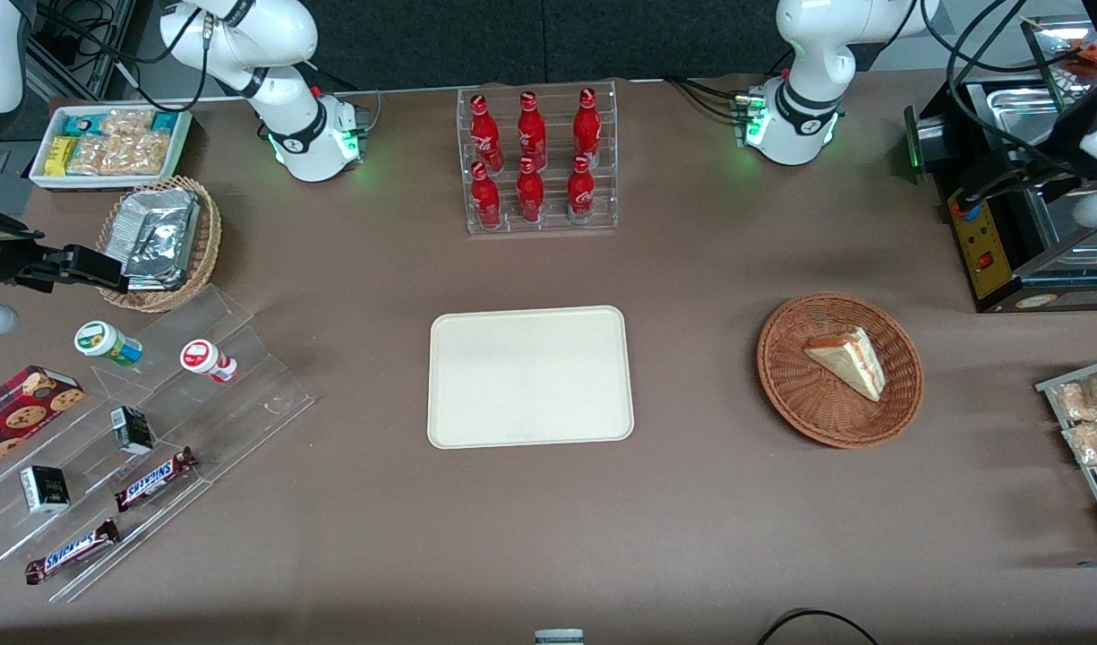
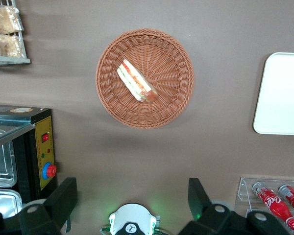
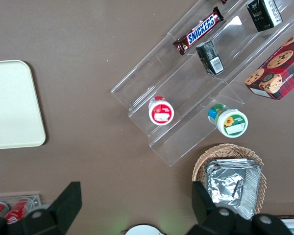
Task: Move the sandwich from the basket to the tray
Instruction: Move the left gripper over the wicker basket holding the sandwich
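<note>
The sandwich (image 1: 848, 361) (image 2: 136, 82), a pale bread wedge with red and green filling, lies on its side in the round reddish-brown wicker basket (image 1: 781, 394) (image 2: 112, 105). The cream tray (image 1: 530, 376) (image 2: 284, 93) (image 3: 10, 103) lies flat at the table's middle with nothing on it, a basket's width away toward the parked arm. My gripper (image 1: 987, 186) (image 2: 131, 196) hangs high over the working arm's end of the table, farther from the front camera than the basket, beside a black appliance. Its fingers (image 2: 63, 196) stand wide apart, open, with nothing between them.
A clear rack of red bottles (image 1: 539, 161) stands farther from the front camera than the tray. The black appliance (image 1: 1014, 233) and a rack of snack packets (image 1: 1085, 421) sit at the working arm's end. Clear steps with snacks (image 1: 154, 430) and a tan basket of foil packets (image 1: 163, 237) lie toward the parked arm's end.
</note>
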Tool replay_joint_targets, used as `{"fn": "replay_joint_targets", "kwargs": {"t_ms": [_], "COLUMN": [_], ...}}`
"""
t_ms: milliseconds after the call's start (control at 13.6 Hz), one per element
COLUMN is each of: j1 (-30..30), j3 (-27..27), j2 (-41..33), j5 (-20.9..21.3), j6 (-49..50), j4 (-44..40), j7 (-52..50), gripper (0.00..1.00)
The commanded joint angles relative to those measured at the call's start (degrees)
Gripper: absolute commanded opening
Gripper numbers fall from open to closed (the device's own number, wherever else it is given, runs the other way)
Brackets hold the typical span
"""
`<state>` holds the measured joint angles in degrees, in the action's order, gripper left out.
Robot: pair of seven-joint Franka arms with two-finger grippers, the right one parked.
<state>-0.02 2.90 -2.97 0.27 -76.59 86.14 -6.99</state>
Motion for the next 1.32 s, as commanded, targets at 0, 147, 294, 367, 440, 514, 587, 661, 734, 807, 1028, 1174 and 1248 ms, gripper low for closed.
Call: {"fn": "replay_joint_targets", "kwargs": {"t_ms": [0, 147, 294, 367, 440, 514, 587, 661, 734, 807, 1028, 1174, 1248], "j1": [-1.21, -0.78, -0.60, -0.60, -0.60, -0.34, 0.27, 0.80, 0.89, 1.07, 3.26, 3.62, 3.62], "j3": [-0.96, -0.96, -0.88, -0.88, -0.88, -0.96, -1.05, -1.05, -1.05, -1.14, -1.32, -1.32, -1.32], "j2": [0.42, 1.29, 3.92, 5.50, 5.78, 5.34, 5.25, 5.60, 5.78, 5.78, 5.52, 5.08, 4.64], "j5": [0.34, 0.86, 3.05, 3.85, 4.47, 4.47, 4.39, 4.12, 3.95, 3.77, 2.28, 1.57, 1.57], "j6": [0.30, -0.13, -0.31, -1.27, -4.06, -7.57, -10.65, -14.07, -18.20, -22.33, -34.10, -42.20, -45.71], "j4": [-0.71, -0.19, -0.01, 0.69, 3.04, 6.63, 9.54, 11.83, 14.64, 17.63, 25.54, 31.95, 34.85], "j7": [0.31, -0.04, -7.02, -12.64, -16.35, -19.35, -24.08, -30.30, -36.37, -40.95, -48.36, -50.48, -50.84], "gripper": [1.00, 1.00, 1.00, 1.00, 1.00, 1.00, 1.00, 1.00, 1.00, 1.00, 1.00, 1.00, 1.00]}}
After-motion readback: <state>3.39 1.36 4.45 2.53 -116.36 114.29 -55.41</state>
